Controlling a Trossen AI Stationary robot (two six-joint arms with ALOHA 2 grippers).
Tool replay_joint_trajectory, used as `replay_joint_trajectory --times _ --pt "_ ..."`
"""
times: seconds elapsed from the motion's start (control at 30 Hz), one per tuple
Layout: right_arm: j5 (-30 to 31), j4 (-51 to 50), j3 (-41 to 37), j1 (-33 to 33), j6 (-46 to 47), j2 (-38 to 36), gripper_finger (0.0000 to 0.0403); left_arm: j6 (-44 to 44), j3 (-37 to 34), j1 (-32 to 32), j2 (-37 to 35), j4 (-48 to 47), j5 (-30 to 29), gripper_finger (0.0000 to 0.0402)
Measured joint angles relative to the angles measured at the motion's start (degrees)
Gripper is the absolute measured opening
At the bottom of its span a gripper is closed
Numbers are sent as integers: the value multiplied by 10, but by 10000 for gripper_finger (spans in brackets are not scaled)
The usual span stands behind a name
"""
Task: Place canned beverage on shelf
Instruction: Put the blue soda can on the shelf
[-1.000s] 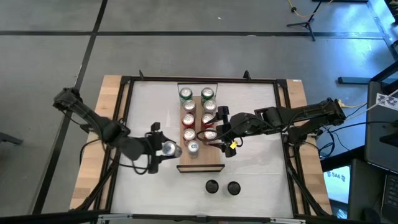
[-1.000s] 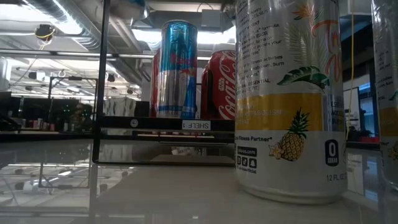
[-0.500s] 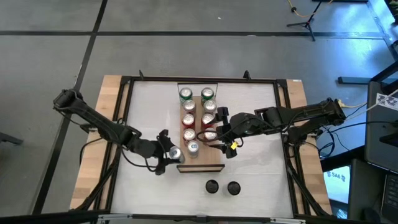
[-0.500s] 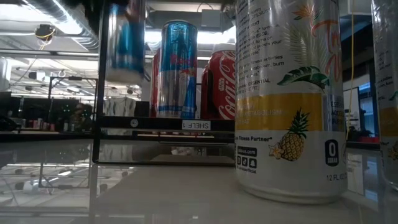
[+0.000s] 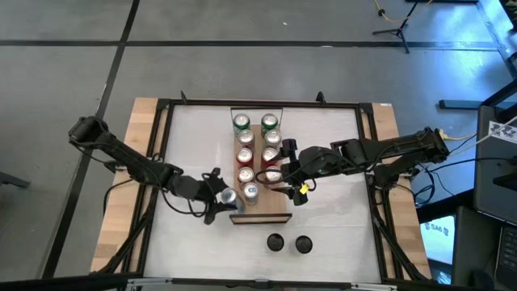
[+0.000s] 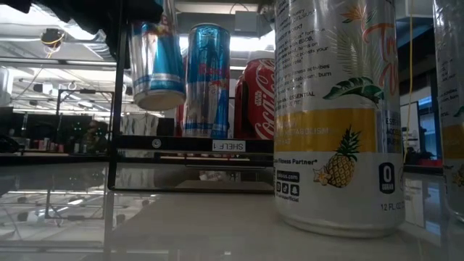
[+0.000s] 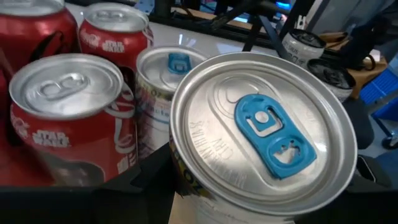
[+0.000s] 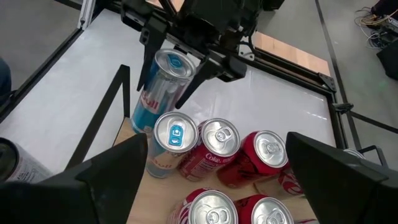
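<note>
My left gripper (image 5: 216,198) is shut on a slim blue-and-silver can (image 8: 163,84) with a blue tab, lifted at the left edge of the shelf (image 5: 275,215), near the shelf's near end. The can also shows in the low view (image 6: 155,65) and the left wrist view (image 7: 261,134). The light-wood shelf carries several cans in two rows, standing on their bases: green ones at the far end, red ones in the middle, and a blue-tab can (image 5: 251,191) nearest. My right gripper (image 5: 284,171) is wide open at the shelf's right side, touching nothing. My left gripper pinches the can's upper end (image 8: 168,62), just under the rim, between its two fingers (image 8: 205,70). The fingers come slanting down from the table's left side. The can hangs below them, lifted clear and slightly tilted, its base (image 6: 161,101) above the shelf's level.
Two dark-topped cans (image 5: 275,242) (image 5: 303,243) stand on the white tabletop near the front edge; one fills the low view, with a pineapple label (image 6: 337,116). A black frame (image 5: 161,109) runs around the tabletop. Bare plank lies at the shelf's near end.
My left gripper has gone toward the table's right edge with the blue-and-silver can, up to the shelf's left edge. The can has stayed lifted and has come into the low view from above. My right gripper has kept still.
</note>
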Motion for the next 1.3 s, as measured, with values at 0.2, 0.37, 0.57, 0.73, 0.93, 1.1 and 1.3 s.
replay_joint_trajectory --times 0.2,0.37,0.57,0.73,0.93,1.1,1.3 --pt "0 0 0 0 0 0 376 0 0 0 13 14 4 222" --pt "1 0 0 0 0 0 376 -1 0 -1 50 40 15 222" --pt "2 0 0 0 0 0 376 -2 0 -1 72 60 15 222" --pt "2 0 0 0 0 0 376 -1 0 -1 75 56 18 222" --pt "1 0 0 0 0 0 376 26 0 -1 75 53 14 222" --pt "1 0 0 0 0 0 376 29 0 -1 75 53 13 224" --pt "0 0 0 0 0 0 376 29 0 -1 75 53 13 247"
